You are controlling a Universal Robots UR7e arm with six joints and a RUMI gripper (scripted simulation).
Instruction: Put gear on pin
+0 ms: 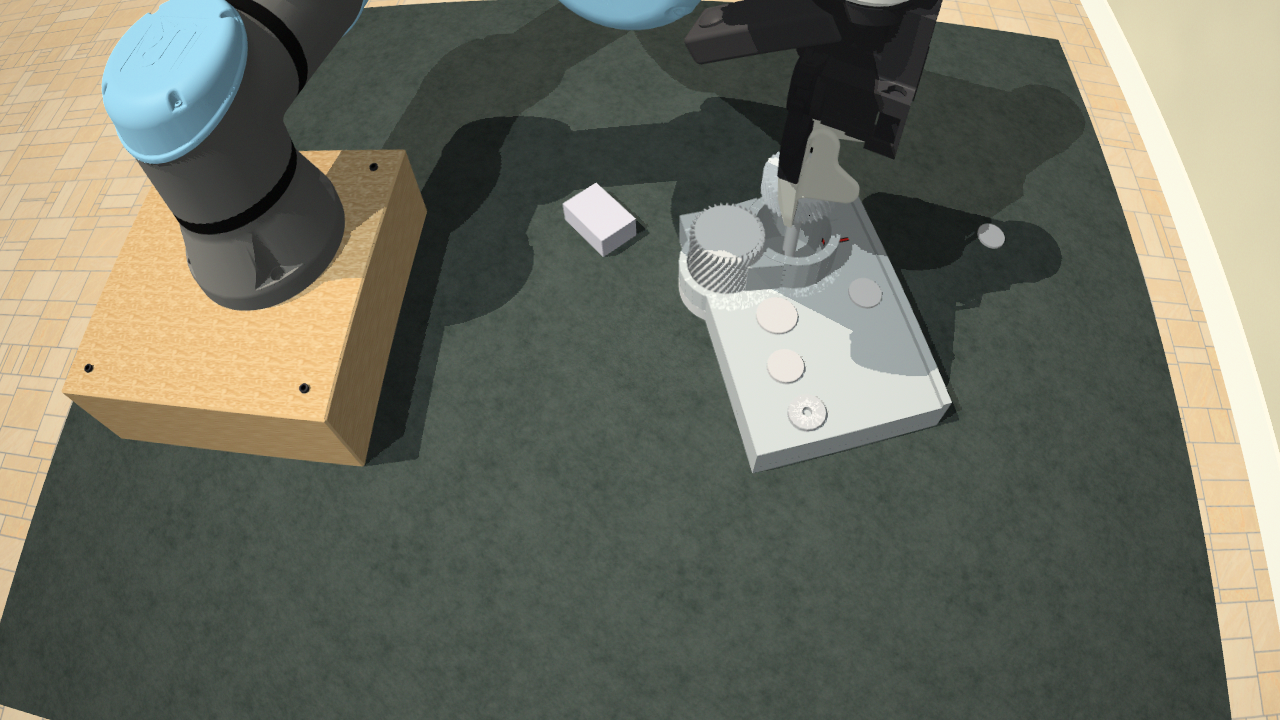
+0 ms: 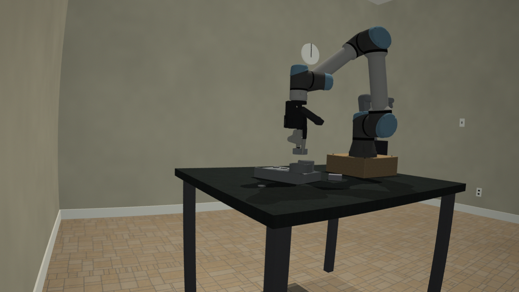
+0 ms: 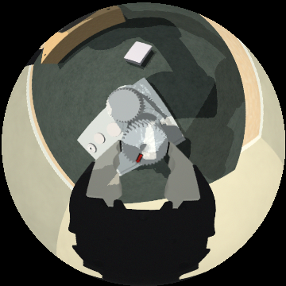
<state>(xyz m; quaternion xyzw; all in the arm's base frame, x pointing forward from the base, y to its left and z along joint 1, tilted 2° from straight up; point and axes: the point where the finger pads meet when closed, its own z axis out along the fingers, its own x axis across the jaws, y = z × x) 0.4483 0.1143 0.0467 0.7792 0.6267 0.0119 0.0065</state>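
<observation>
Notice your fingers are clenched on the arrow gear point(image 3: 144, 140), holding it by its rim, red arrow up, in the air above the pin point(image 1: 791, 234) on the grey fixture plate point(image 1: 850, 376), so the bore can drop straight down. Only the wrist view shows the arrow; the exterior view alone shows the gap between gear and plate, and the top view shows the collar's red mark point(image 1: 841, 240)

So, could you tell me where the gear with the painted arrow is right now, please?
The arrow gear is held between the gripper's fingers, raised above the grey fixture plate in the exterior view, next to the large gear.
</observation>
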